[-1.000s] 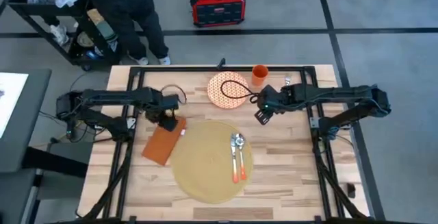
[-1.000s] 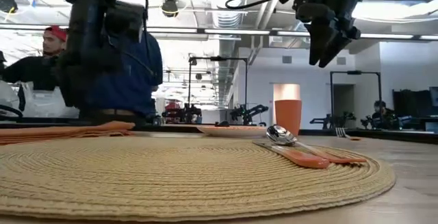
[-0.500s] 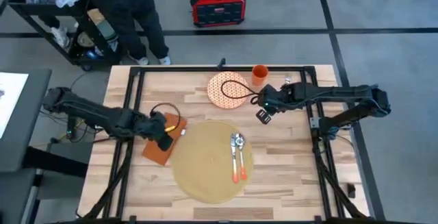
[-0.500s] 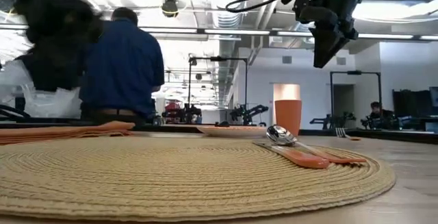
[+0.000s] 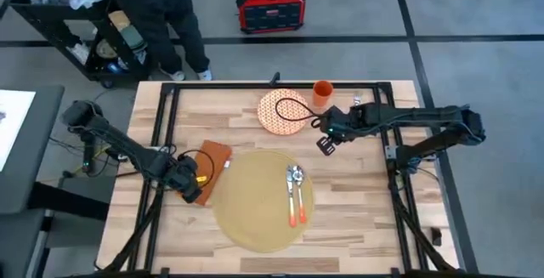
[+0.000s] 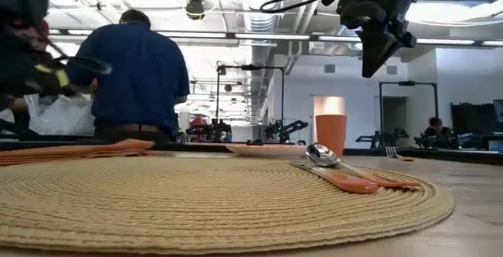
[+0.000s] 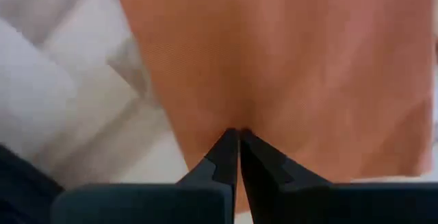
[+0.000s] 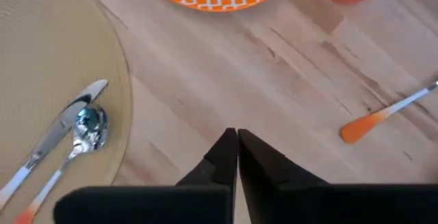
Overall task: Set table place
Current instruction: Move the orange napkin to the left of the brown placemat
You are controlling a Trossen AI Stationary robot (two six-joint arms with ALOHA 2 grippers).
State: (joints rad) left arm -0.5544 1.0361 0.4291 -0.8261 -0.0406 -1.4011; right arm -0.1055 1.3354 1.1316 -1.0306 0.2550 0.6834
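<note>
One placemat (image 5: 259, 200), one plate (image 5: 282, 111), one cup (image 5: 322, 93), one napkin (image 5: 212, 168), one spoon (image 5: 297, 195), one knife (image 5: 291, 198), one fork (image 8: 383, 114)

The floor (image 5: 340, 23) is grey with dark lines. A red box (image 5: 270, 4) stands on it. A person in blue (image 6: 141, 76) stands at a black cart (image 5: 93, 44).

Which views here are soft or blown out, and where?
Low view: left arm smeared by motion, ceiling lights glaring white. Left wrist view: napkin soft, fingers sharp. High and right wrist views are crisp, spoon glinting.
</note>
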